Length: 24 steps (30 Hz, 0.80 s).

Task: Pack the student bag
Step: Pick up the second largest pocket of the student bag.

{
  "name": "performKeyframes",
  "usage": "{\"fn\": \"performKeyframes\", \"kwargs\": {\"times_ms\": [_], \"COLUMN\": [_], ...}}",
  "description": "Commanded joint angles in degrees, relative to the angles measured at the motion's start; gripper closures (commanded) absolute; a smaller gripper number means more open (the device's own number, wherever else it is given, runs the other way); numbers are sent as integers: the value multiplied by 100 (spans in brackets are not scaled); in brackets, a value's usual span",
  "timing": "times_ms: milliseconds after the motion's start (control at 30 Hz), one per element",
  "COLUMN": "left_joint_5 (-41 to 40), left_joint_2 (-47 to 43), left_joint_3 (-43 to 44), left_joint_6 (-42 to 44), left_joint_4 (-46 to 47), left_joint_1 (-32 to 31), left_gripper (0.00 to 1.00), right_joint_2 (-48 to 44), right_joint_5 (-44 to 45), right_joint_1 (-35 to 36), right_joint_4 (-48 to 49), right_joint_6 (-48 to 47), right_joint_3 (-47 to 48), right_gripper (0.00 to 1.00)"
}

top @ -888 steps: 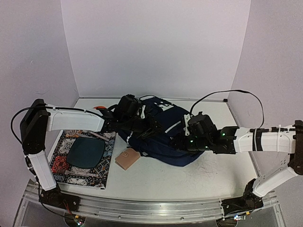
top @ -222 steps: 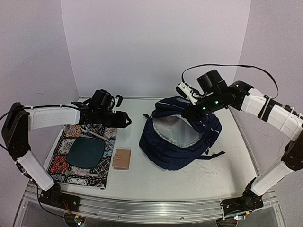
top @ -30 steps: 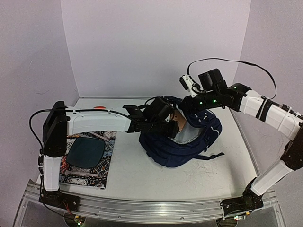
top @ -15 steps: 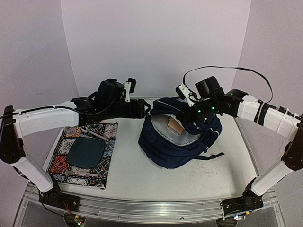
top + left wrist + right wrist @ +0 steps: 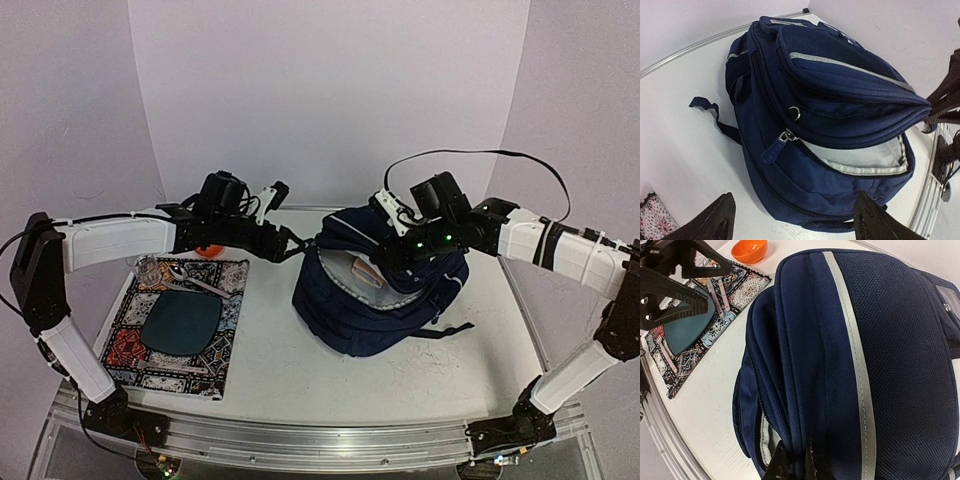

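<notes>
- Centre: navy-blue striped fabric backpack [image 5: 370, 305], long axis lower-left to upper-right, mouth gaping leftward.
- Lower left: patterned rectangular placemat [image 5: 226, 335] under dark teal plate [image 5: 180, 320].
- The right gripper [image 5: 795, 458] pinches the flap; the left gripper [image 5: 795, 210] is spread, empty.
- Left: small orange bowl [image 5: 208, 250].

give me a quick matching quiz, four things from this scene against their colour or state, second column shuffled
Things:
1. student bag
2. left gripper
3. right gripper
4. bowl

Colour or state:
a. shut, pinching the bag's top flap
b. orange
c. navy blue, main pocket gaping open
d. jaws wide apart, holding nothing

Pairs: 1-c, 2-d, 3-a, 4-b
</notes>
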Motion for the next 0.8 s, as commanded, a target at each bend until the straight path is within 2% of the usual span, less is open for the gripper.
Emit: {"fn": "performKeyframes", "kwargs": {"times_ms": [0, 100, 267, 400, 600, 767], "left_joint_5": [1620, 2024, 2100, 2420, 2827, 3293], "left_joint_2": [203, 498, 1080, 1441, 1805, 2228], "left_joint_3": [100, 300, 766, 1063, 1497, 1937], "left_joint_6": [1371, 1877, 2612, 3136, 3430, 3443], "left_joint_4": [137, 20, -313, -371, -416, -632], "left_joint_1": [496, 596, 618, 729, 934, 938], "left_gripper": [17, 15, 15, 20, 21, 25], "right_joint_2": [-167, -135, -83, -46, -56, -57], "right_joint_5": [-489, -552, -608, -666, -704, -694], "right_joint_1": [80, 84, 80, 81, 86, 81], "right_joint_4": [159, 159, 159, 159, 159, 159], "right_joint_6": [51, 19, 11, 22, 37, 48], "right_joint_3": [212, 240, 261, 308, 367, 379], "right_gripper": [100, 100, 100, 100, 100, 100]}}
